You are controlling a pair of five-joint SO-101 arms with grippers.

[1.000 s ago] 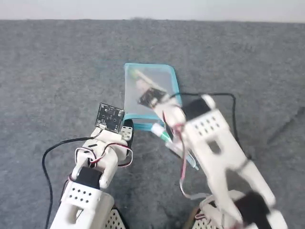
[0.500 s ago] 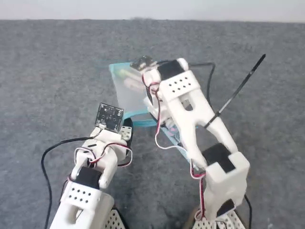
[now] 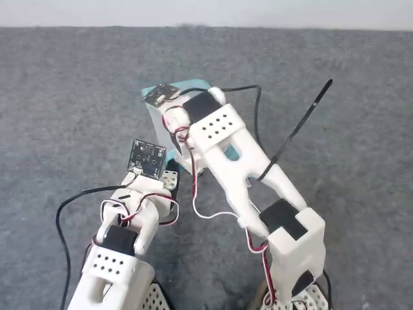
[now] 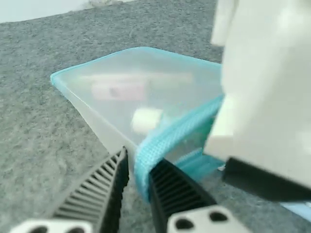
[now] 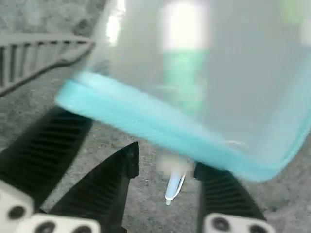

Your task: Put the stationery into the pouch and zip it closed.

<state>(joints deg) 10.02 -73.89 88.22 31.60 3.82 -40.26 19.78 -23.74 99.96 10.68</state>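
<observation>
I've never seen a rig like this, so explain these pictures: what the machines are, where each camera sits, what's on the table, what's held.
These are two white robot arms, the left arm and the right arm, at a grey table. The wide picture comes from a fixed camera looking down; the other two come from cameras on each arm's wrist. On the table is a see-through pouch with a teal zip edge and stationery inside. The left gripper is pinched shut on that edge. The right gripper is at the pouch, jaws apart, a pale piece between them.
</observation>
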